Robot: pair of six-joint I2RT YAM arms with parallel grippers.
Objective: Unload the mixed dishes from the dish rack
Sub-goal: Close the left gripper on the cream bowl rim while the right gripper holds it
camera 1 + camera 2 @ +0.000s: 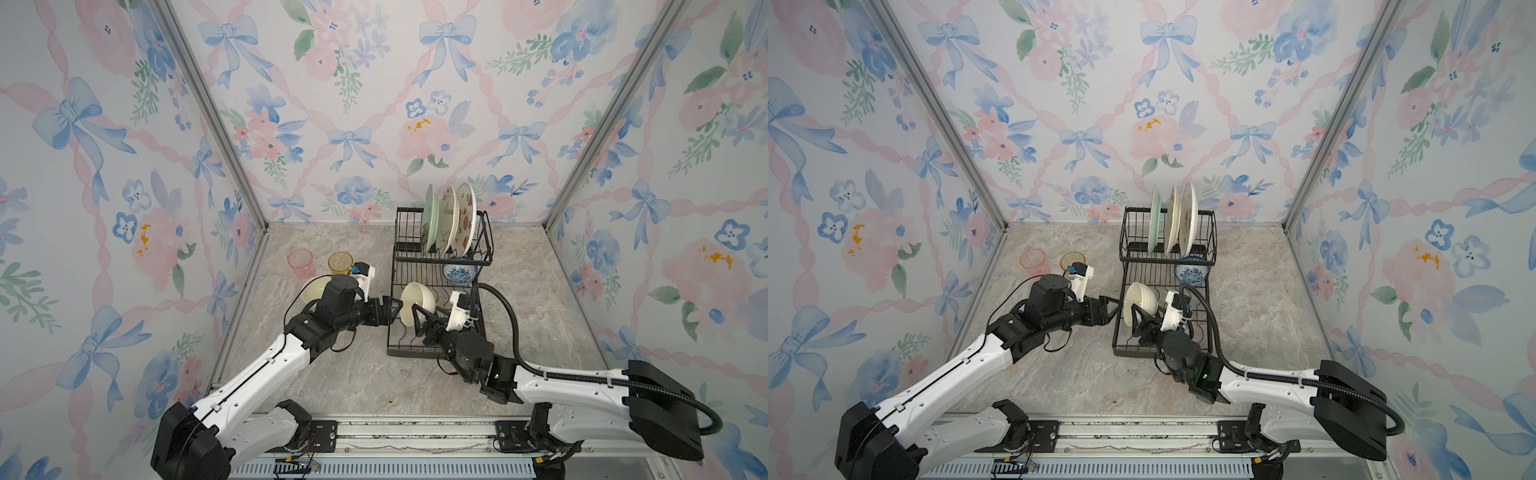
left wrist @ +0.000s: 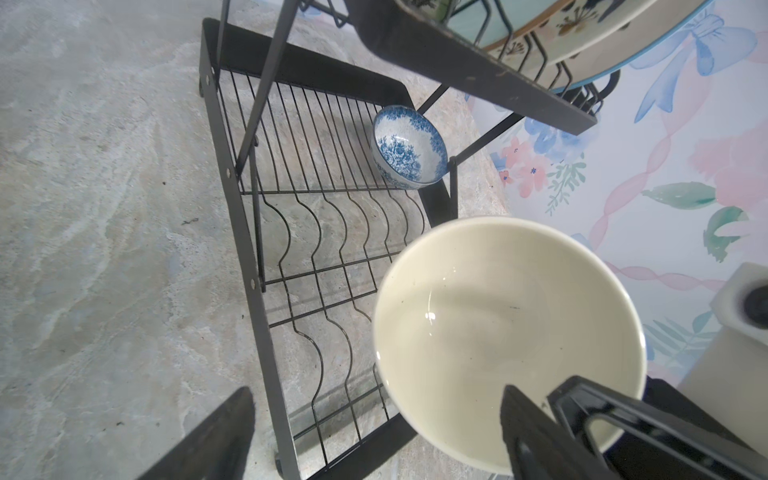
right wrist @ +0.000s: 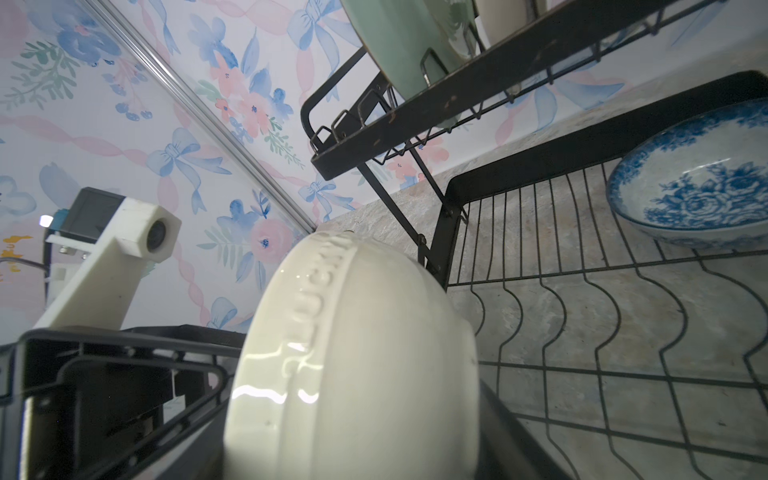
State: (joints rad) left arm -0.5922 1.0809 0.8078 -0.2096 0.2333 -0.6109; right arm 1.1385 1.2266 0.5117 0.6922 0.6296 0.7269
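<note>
Pink tumbler [image 1: 300,262]: upright on the marble-look tabletop [image 1: 332,374], far left; translucent, smooth-walled.
Amber tumbler [image 1: 340,262]: just beside the pink one, same shape, also translucent.
Cream bowl on tabletop [image 1: 311,291]: near the tumblers, mostly hidden by the left arm. This looks like the spot where unloaded pieces are grouped.
Left gripper [image 1: 395,308]: at the rack's left edge. Its fingers [image 2: 216,436] are spread wide, one outside the held bowl and one over its mouth, clamping nothing. Probably poised to receive the bowl.
Held cream bowl [image 1: 422,295]: lifted off the wires over the lower tray, tipped on its side with its mouth toward the left gripper. Glossy glaze, with a band of raised lettering outside.
Right gripper [image 1: 424,311]: fingers [image 1: 415,318] closed on the bowl's wall, one inside and one behind. A rim pinch suits a slick round body.
Dish rack [image 1: 389,340]: black wire, two tiers, with wavy dividers on the lower tray.
Blue-patterned bowl [image 1: 459,272]: upright at the tray's far right, under the upper shelf.
Mint-green plate [image 1: 430,220], two cream printed plates [image 1: 449,216]: on edge in the upper slots, which keep them standing.
</note>
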